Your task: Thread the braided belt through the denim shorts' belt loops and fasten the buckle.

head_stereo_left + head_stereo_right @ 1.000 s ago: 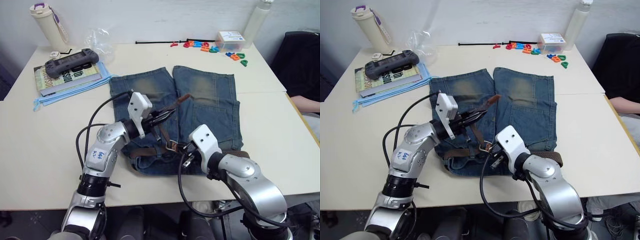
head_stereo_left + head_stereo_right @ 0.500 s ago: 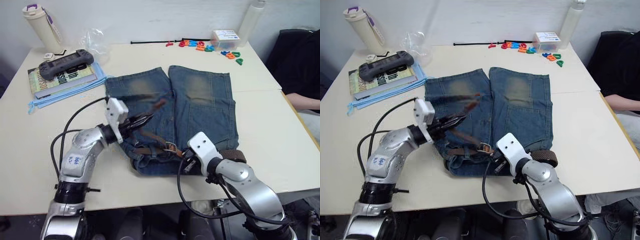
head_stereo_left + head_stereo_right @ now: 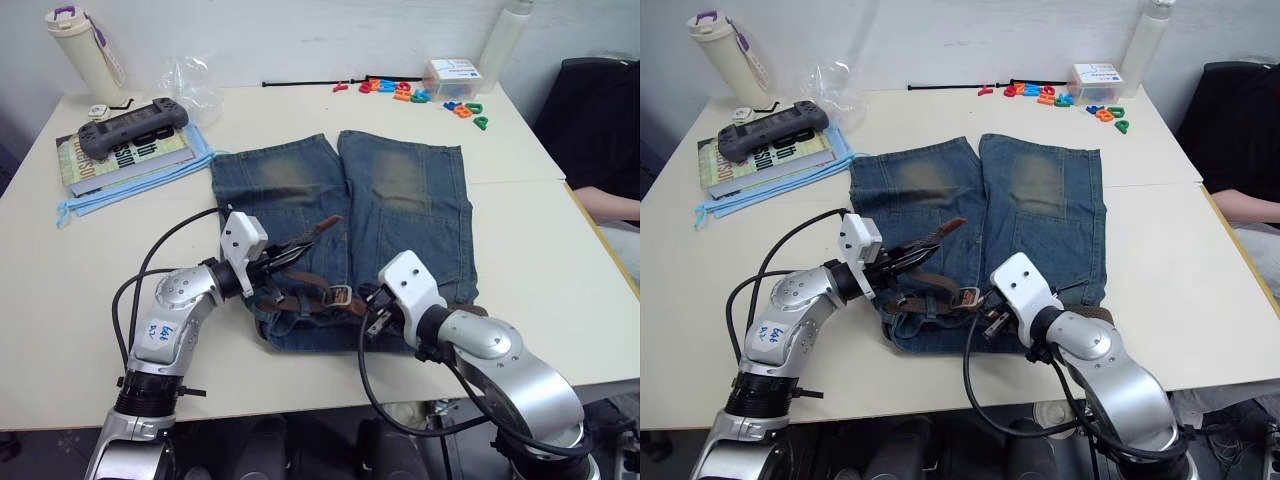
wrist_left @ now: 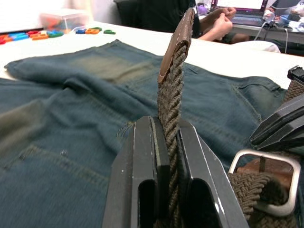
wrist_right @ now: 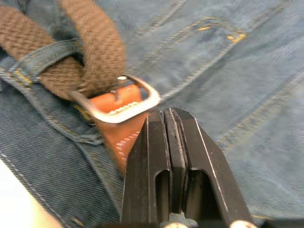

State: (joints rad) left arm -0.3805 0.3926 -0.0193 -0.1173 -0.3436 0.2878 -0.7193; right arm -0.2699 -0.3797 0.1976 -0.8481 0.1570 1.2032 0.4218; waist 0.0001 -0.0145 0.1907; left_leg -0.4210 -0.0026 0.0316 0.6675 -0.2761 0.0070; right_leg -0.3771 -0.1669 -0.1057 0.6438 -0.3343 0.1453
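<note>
Fastening left: belt (image 3: 300, 300) looks threaded thru shorts (image 3: 400, 200) loops at frame centre, L gripper (image 4: 167, 142) pinching tan tip, R gripper (image 5: 171, 128) closed empty by undone buckle (image 5: 118, 102).

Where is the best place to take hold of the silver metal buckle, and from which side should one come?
Probably by the free long bar of the silver rectangular metal buckle, coming from the waistband side of the faded blue denim shorts. The opposite bar is wrapped by the dark-brown braided belt, which the left end effector already grips.
</note>
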